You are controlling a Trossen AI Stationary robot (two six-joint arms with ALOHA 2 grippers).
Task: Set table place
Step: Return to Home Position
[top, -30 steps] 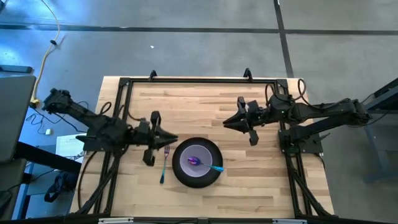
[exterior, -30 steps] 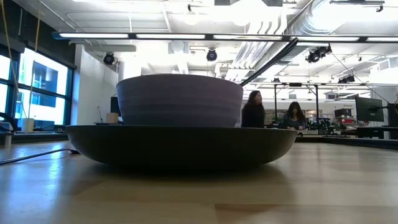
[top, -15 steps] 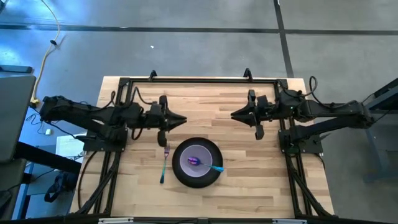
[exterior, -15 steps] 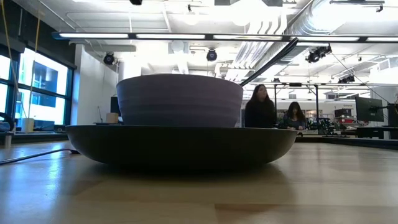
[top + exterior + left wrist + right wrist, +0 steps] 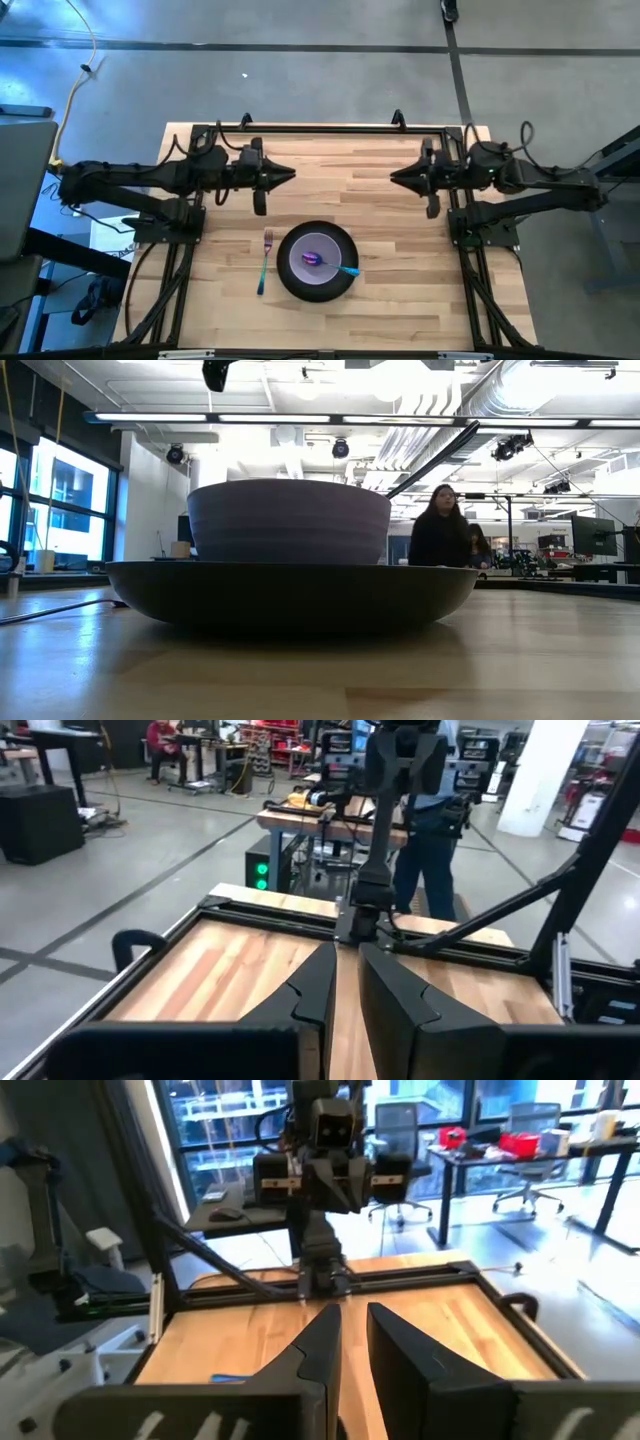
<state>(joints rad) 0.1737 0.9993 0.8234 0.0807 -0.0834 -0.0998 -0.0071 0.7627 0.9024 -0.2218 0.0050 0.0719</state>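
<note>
The black plate (image 5: 336, 283) sits on the table (image 5: 400, 280) toward its near side, with the lavender bowl (image 5: 304, 249) standing on its middle. The spoon (image 5: 346, 269) has its purple end in the bowl and leans on the rim, its teal handle slanting up in the low view (image 5: 432, 460). Just left of the plate, the fork (image 5: 264, 262) lies flat. My left gripper (image 5: 291, 174) hovers shut over the far left part of the table. My right gripper (image 5: 392, 177) hovers shut over the far right part. Both point at each other and touch nothing.
A black rail frame (image 5: 320, 129) edges the table. Bare wood lies between the two grippers and to the right of the plate. In the low view the plate (image 5: 290, 595) and bowl (image 5: 290, 520) fill the foreground, and people (image 5: 440, 530) show in the room behind.
My left gripper has pulled back from beside the fork toward the table's far edge, still shut. My right gripper has drawn back toward the right and far edges. The plate, bowl, spoon and fork have stayed put. A person in the room has walked across.
</note>
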